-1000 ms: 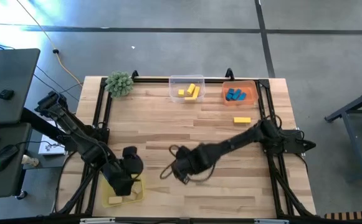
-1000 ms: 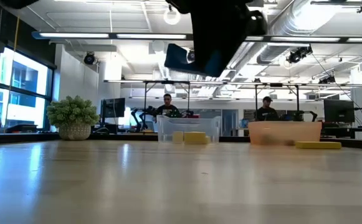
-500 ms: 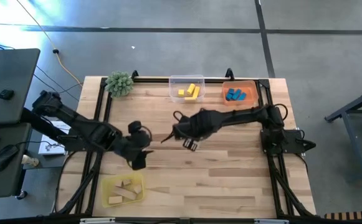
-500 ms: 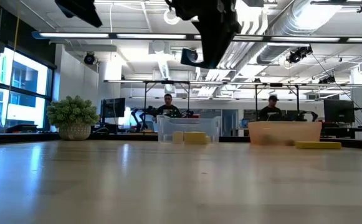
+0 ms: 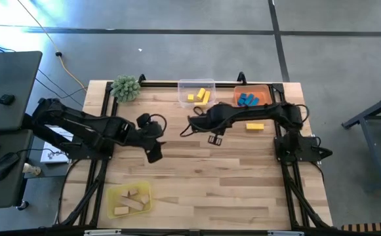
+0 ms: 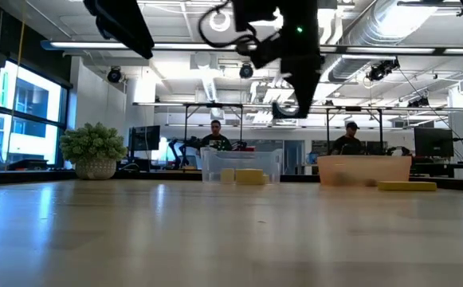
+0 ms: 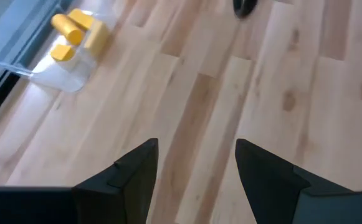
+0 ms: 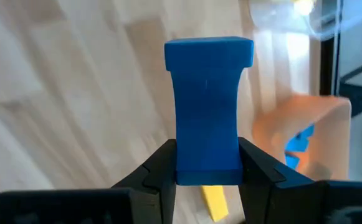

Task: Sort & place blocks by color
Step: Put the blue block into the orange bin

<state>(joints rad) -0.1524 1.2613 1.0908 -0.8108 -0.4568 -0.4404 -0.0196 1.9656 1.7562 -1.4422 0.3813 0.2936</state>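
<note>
While the left gripper [image 5: 152, 147] hangs empty over the table's [image 5: 229, 190] left middle, its fingers [image 7: 134, 174] spread wide above bare wood, the right gripper [image 5: 214, 138] pinches a blue block [image 8: 208, 109] over the table's far centre. That block stands upright between the right fingers [image 8: 162, 165], held by its lower end, with its wider top end clear of them.

In the clear tray [image 5: 185, 86] at the far edge lie yellow blocks [image 5: 200, 96]; the left wrist view shows the same blocks [image 7: 78, 34] in that tray [image 7: 62, 81]. Just beside it to the right, the orange tray [image 5: 263, 88] holds blue blocks [image 5: 247, 99], which the right wrist view also catches [image 8: 300, 142]. One yellow bar [image 5: 255, 126] lies on the bare table near the orange tray, under the right arm's reach; in the low view it sits flat [image 6: 407, 186] just beside that tray [image 6: 364, 169].

At the near left corner, the yellow tray [image 5: 115, 193] contains plain wood blocks [image 5: 130, 202]. A green plant [image 5: 126, 87] stands at the far left corner.
</note>
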